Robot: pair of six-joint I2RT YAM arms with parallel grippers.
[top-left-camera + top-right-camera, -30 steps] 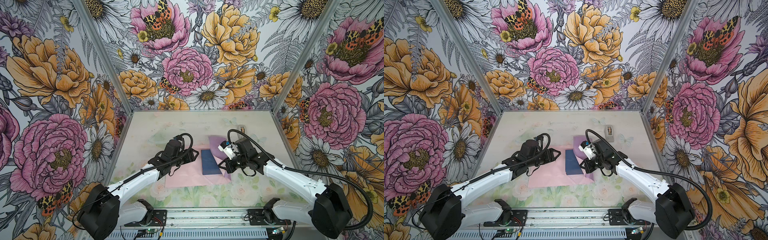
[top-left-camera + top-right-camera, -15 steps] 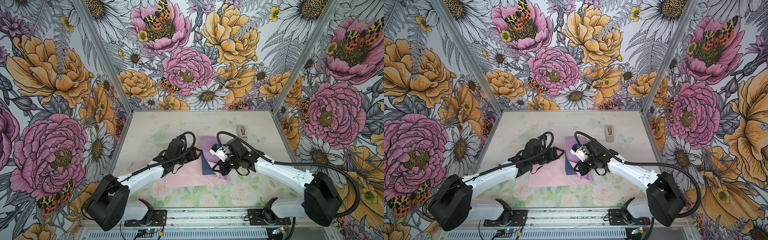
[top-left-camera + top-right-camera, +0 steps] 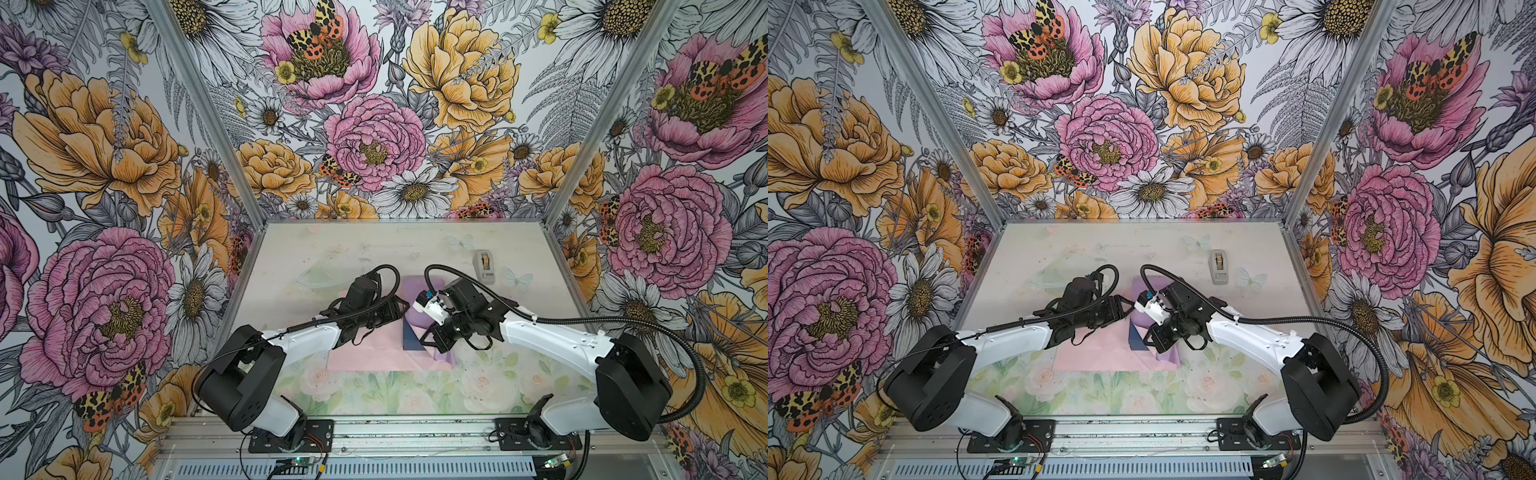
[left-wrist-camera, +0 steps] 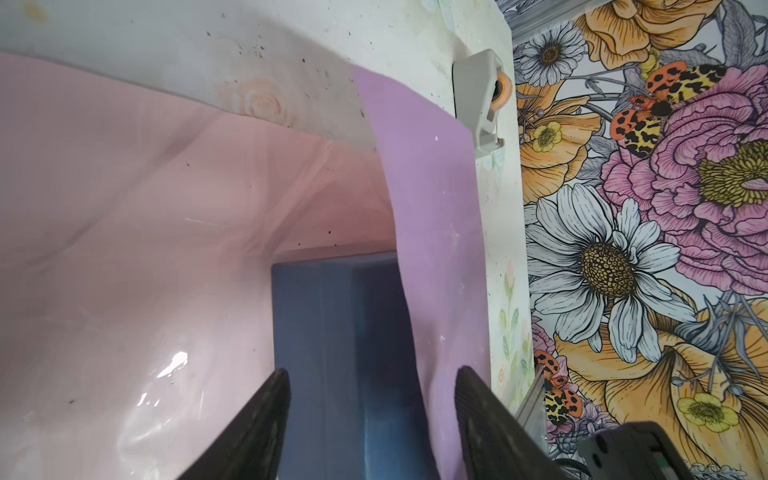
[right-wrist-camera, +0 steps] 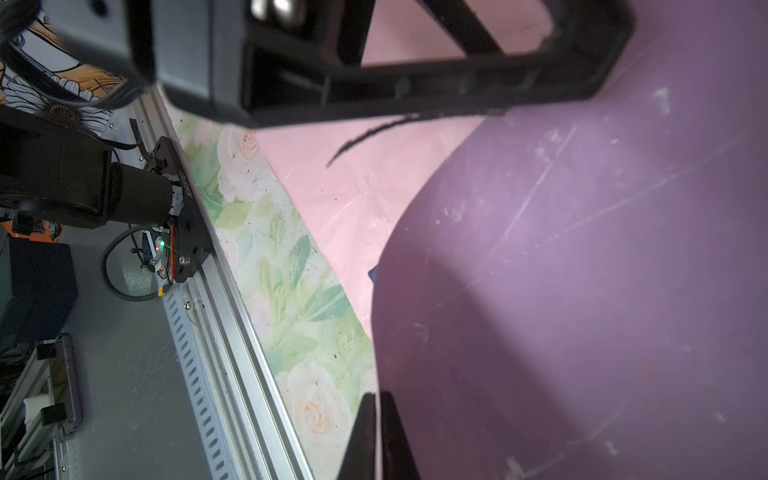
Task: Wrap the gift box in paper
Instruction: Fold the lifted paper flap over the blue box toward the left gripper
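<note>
The navy gift box lies on the pale pink paper. The sheet's lilac face is folded up and over the box from the right. My right gripper is shut on the edge of this lilac flap, just above the box. My left gripper is open. Its fingers stand one at each side of the box, and one of them lies over the lilac flap. Most of the box is hidden by the flap and the arms.
A grey tape dispenser stands at the back right of the table. The metal front rail and the left arm's base lie near the sheet's front edge. Flowered walls close in three sides.
My right gripper has carried the lilac flap leftward, over more of the box. My left gripper has moved right, up to the box.
</note>
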